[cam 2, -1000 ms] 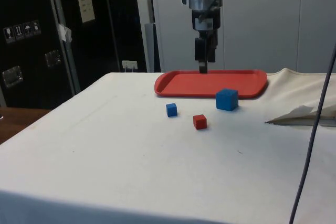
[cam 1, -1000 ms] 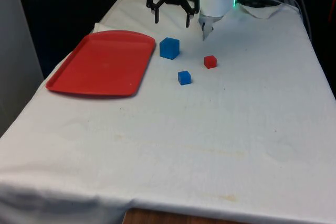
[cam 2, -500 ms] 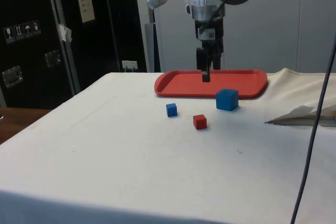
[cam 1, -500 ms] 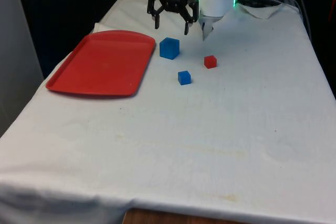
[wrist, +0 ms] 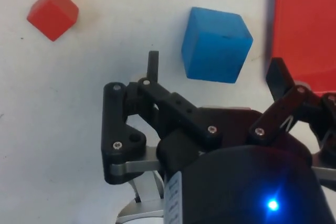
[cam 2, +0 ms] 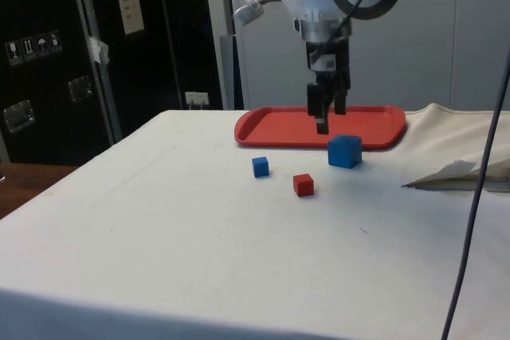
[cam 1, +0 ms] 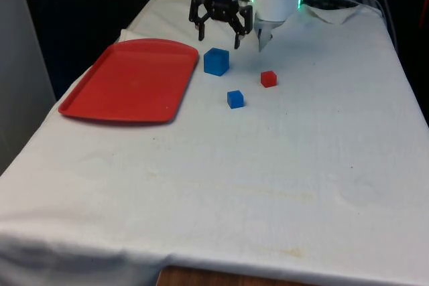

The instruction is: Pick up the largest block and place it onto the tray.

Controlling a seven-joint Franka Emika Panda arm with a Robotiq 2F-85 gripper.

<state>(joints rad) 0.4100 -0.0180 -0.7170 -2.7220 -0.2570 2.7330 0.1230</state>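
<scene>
The largest block, a blue cube [cam 1: 216, 61] [cam 2: 344, 151] [wrist: 216, 44], sits on the white cloth just off the long edge of the red tray [cam 1: 127, 82] [cam 2: 279, 127] [wrist: 304, 24]. My gripper [cam 1: 218, 38] [cam 2: 323, 127] [wrist: 214, 65] hangs open a little above the cube and slightly to its far side, fingers pointing down, holding nothing. In the wrist view the cube lies between the two fingertips [wrist: 153, 59]. A small blue cube [cam 1: 234, 99] [cam 2: 260, 166] and a small red cube [cam 1: 269, 79] [cam 2: 303, 185] [wrist: 52, 13] lie nearby.
Crumpled white cloth [cam 1: 335, 11] [cam 2: 462, 173] is bunched at the table's far end on the front view's right. A dark cable [cam 2: 478, 197] hangs across the side view near that cloth.
The open gripper has come lower and moved over towards the large blue cube. The cubes and the tray have stayed put.
</scene>
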